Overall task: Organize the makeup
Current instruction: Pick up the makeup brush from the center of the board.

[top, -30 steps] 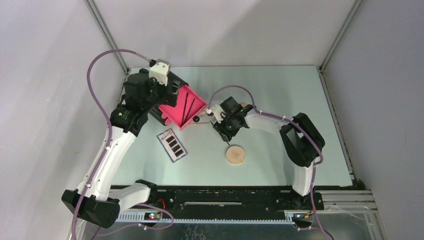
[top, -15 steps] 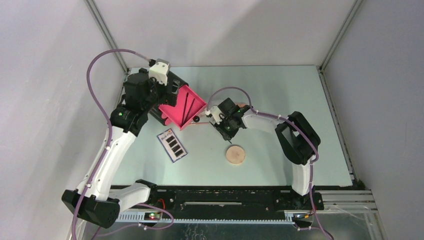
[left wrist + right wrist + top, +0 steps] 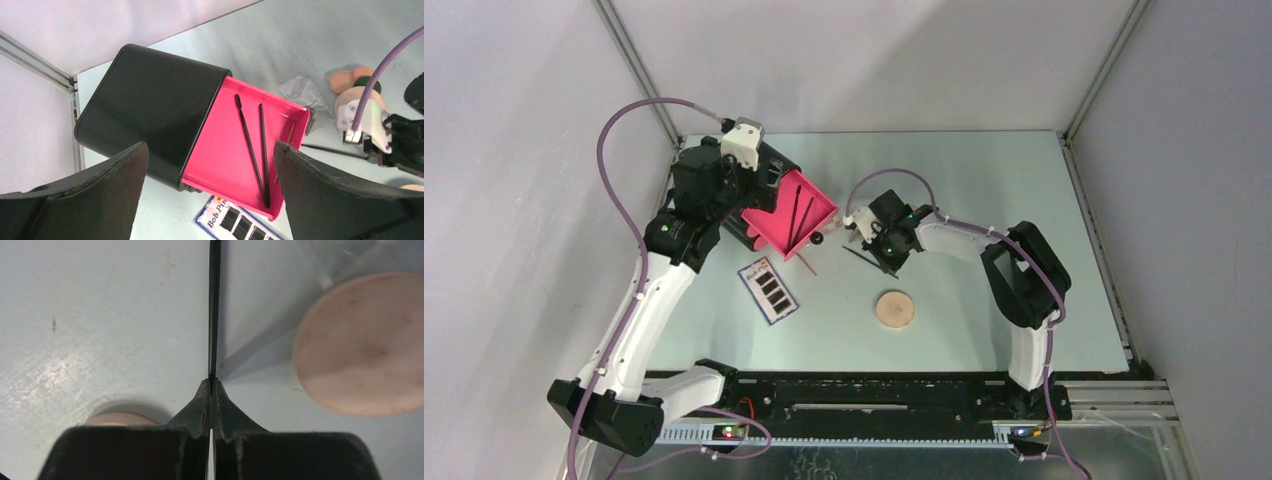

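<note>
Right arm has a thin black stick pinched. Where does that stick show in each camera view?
Top external: the black stick slants across mid-table, between the pink drawer and the tan disc.
Left wrist: the stick is a thin dark line right of the drawer's open end.
Right wrist: the stick runs straight up from the fingertips.
Shared landmark: the right gripper, shut on the stick's end.
</note>
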You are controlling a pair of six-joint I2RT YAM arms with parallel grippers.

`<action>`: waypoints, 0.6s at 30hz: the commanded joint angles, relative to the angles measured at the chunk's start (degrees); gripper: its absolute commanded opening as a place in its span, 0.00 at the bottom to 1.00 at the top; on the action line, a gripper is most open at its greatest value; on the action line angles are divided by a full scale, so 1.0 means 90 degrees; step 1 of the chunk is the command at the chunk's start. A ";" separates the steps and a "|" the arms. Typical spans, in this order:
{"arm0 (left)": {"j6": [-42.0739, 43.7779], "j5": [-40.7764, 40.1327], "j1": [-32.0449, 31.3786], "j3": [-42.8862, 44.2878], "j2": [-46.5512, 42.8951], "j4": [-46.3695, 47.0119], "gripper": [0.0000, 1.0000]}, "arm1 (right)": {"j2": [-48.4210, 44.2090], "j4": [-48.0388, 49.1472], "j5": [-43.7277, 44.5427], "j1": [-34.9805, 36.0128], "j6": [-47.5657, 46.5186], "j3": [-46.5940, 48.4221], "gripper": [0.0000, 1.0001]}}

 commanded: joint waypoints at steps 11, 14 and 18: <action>0.0031 0.0737 0.0046 -0.0068 0.0080 0.0290 1.00 | -0.2137 -0.0450 -0.1265 -0.1281 -0.0097 0.0065 0.00; -0.0074 0.1237 0.0050 -0.0031 0.0175 0.0389 1.00 | -0.2535 -0.0254 -0.1576 -0.1521 0.0166 0.0066 0.00; -0.0581 0.2324 0.0045 0.0095 0.0344 0.0625 1.00 | -0.3093 0.0196 -0.2278 -0.1725 0.0588 0.0069 0.00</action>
